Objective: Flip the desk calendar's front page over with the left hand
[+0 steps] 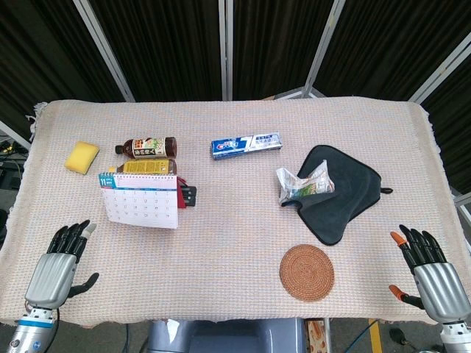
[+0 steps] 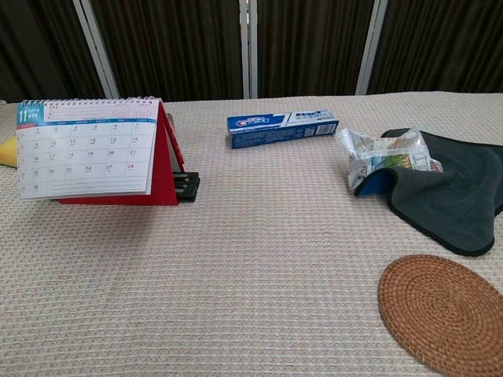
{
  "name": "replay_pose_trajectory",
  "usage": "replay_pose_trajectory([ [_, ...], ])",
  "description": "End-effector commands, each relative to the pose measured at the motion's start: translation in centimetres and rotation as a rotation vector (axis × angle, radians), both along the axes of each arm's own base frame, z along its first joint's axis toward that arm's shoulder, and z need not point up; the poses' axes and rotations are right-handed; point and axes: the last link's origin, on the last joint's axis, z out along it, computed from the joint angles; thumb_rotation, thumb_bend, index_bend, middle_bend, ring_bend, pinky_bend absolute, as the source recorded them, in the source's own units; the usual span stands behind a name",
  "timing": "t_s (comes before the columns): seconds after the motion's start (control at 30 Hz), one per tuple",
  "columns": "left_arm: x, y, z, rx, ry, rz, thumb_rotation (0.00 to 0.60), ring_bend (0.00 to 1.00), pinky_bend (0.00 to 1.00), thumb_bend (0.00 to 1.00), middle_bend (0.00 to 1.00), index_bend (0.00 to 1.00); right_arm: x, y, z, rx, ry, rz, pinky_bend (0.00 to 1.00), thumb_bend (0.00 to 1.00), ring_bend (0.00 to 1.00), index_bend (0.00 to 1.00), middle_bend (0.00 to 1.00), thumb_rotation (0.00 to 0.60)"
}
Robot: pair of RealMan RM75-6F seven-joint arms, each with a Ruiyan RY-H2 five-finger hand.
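- The desk calendar (image 1: 140,200) stands upright on its red base at the left-centre of the head view, on the woven cloth of the tabletop (image 1: 235,243). Its front page, headed 11, juts out clear of the stand from the spiral binding along the top.
- The left hand (image 1: 57,266) sits at the lower left of the head view, near the front edge of the cloth and well apart from the calendar. Its fingers are spread and hold nothing.
- The right hand (image 1: 427,272) is at the lower right, likewise with fingers apart and empty. Neither hand shows in the chest view.
- By the look of it the task has not really begun: the page is unturned and untouched.
- What is left is everything: reach up to the calendar, catch the page's lower edge, and swing it over the binding to the back.
- Just behind the calendar lie two drink bottles (image 1: 147,148), and a black clip-like object (image 1: 189,196) sits beside its base.
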Motion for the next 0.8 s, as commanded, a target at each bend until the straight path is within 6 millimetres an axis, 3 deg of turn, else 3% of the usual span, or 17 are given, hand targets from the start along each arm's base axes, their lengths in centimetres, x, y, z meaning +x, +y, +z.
replay_pose_trajectory([
  [0.03,-0.2,0.5,0.2,0.040,-0.010,0.019,0.600,0.60,0.53,0.49,0.56,0.00,0.0,0.0,0.1,-0.002,-0.003,-0.002,0.00,0.03,0.00,0.00,0.00,0.600],
  [0.1,-0.5,0.7,0.0,0.041,-0.046,0.058,0.600,0.70,0.59,0.59,0.67,0.00,0.1,0.0,0.1,-0.001,-0.005,0.000,0.00,0.04,0.00,0.00,0.00,0.600],
  [0.23,-1.6,1.5,-0.2,-0.003,-0.127,0.174,0.600,0.74,0.63,0.68,0.71,0.00,0.0,0.1,0.0,0.006,-0.001,-0.002,0.00,0.04,0.00,0.00,0.00,0.600],
  [0.6,-4.4,4.3,-0.6,-0.134,-0.155,0.376,0.600,0.74,0.63,0.70,0.71,0.00,0.2,0.1,0.1,0.005,-0.008,0.006,0.00,0.04,0.00,0.00,0.00,0.600],
  [0.8,-4.5,5.9,-1.7,-0.173,-0.147,0.412,0.600,0.74,0.63,0.72,0.71,0.00,0.1,0.1,-0.1,0.010,-0.004,0.002,0.00,0.04,0.00,0.00,0.00,0.600],
])
